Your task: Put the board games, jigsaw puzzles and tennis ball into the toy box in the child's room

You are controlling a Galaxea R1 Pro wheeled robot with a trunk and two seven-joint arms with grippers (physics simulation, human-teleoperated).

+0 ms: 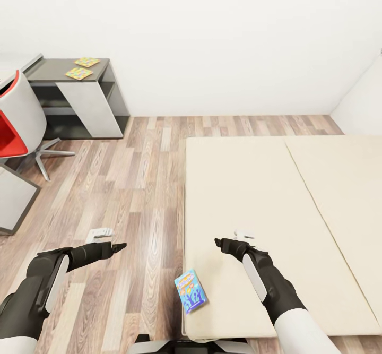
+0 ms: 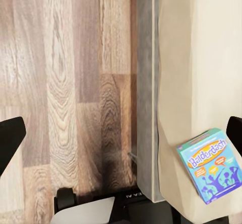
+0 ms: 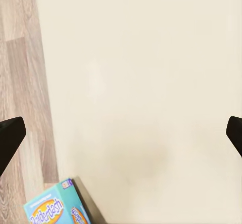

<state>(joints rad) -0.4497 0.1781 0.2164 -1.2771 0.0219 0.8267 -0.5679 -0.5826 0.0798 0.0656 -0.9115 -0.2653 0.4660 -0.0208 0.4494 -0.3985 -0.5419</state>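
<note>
On the near corner of the bed (image 1: 276, 210), at the mattress edge and tilted, lay the blue board game (image 1: 190, 291), its lid reading "Balderdash" in the left wrist view; part of it overhung the wood floor (image 1: 127, 195); the left gripper (image 1: 118, 247) hung over that floor, its fingers spread wide with nothing between them; the right gripper (image 1: 218, 242) hovered over the cream mattress, its dark fingertips likewise wide apart and empty; both stood apart from the game; well away by the white wall, the two jigsaw puzzles (image 1: 83, 68) lay flat side by side on the dark grey section of the table (image 1: 53, 70); a red and grey chair (image 1: 16, 120) stood near that table.
</note>
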